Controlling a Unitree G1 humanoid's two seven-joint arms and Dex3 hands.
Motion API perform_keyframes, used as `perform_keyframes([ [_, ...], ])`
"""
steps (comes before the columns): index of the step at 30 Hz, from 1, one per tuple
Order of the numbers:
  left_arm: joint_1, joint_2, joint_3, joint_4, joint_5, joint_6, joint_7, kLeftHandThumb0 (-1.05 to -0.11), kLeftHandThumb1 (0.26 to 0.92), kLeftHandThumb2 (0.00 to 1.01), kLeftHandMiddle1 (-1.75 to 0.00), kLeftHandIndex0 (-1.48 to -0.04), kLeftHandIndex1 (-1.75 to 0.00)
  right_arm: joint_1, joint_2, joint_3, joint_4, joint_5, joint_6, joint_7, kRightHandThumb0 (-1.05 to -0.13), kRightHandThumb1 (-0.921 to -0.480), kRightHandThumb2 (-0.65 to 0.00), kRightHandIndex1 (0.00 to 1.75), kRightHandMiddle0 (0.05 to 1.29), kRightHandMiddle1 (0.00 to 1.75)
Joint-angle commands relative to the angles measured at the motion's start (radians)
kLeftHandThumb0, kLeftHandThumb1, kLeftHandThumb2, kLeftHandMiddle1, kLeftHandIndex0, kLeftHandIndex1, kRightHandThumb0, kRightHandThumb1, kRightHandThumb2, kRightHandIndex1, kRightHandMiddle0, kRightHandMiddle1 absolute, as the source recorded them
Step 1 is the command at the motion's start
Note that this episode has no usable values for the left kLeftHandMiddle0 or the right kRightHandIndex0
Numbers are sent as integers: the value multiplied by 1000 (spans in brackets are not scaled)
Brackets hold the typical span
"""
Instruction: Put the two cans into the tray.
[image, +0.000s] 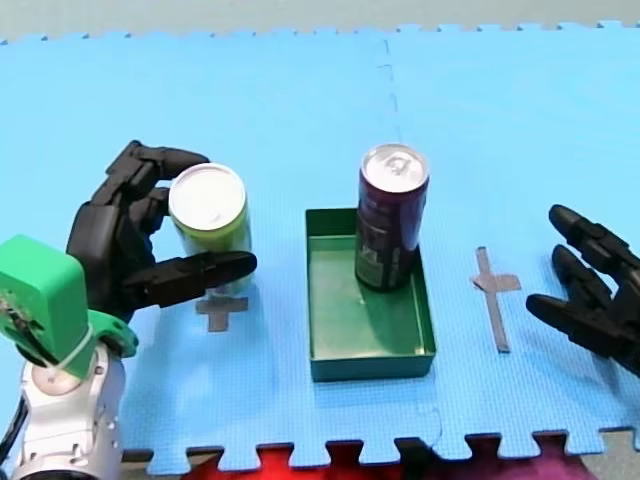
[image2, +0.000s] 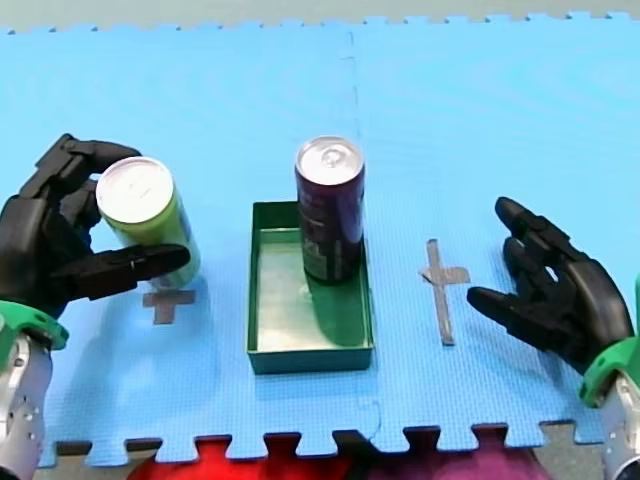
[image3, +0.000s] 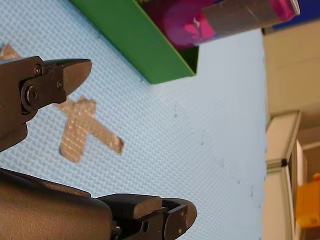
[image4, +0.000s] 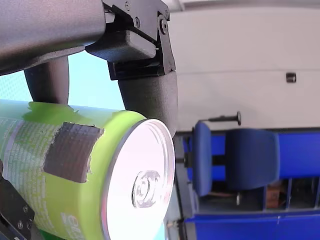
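Though distant, probable chair (image4: 235, 160) beyond mat (image: 500, 130).

On the blue mat (image2: 470, 120) I count two cans: one green can (image2: 148, 215) near the left edge and one purple can (image2: 330, 210) standing in the single green tray (image2: 310, 358) mid-mat. There are two tape crosses, the left cross (image2: 168, 300) and the right cross (image2: 442, 285). There are two black hands, the left hand (image2: 55, 240) closed round the green can and the right hand (image2: 555, 295) by the right edge.
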Motion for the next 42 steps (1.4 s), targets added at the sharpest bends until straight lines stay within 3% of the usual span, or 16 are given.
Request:
perform_keyframes([
  [1, 12, -3, -5, -52, -14, 29, 2, -437, 840, 12, -1746, -530, -1746, 5, 0, 0, 4, 1, 1, 0, -969, -871, -3, 0, 289, 0],
  [11, 65, -22, -24, -250, -52, 217, 19, -482, 844, 8, -1746, -531, -1746, 6, 1, 6, 4, -5, 1, -10, -971, -878, -2, 1, 288, 0],
  [20, 68, -14, -18, -352, -73, 360, 57, -524, 846, 5, -1746, -539, -1746, 6, 2, 12, 7, -12, -6, -24, -978, -885, -2, 2, 288, 0],
  [30, 77, -6, -18, -445, -72, 431, 77, -540, 841, 0, -1746, -566, -1746, 6, 4, 18, 6, -16, -9, -35, -987, -890, -2, 2, 290, 0],
  [42, 74, -10, -70, -539, -15, 427, 102, -551, 834, 0, -1746, -571, -1746, -2, 7, 27, 13, -27, -12, -55, -987, -900, -2, 2, 286, 0],
])
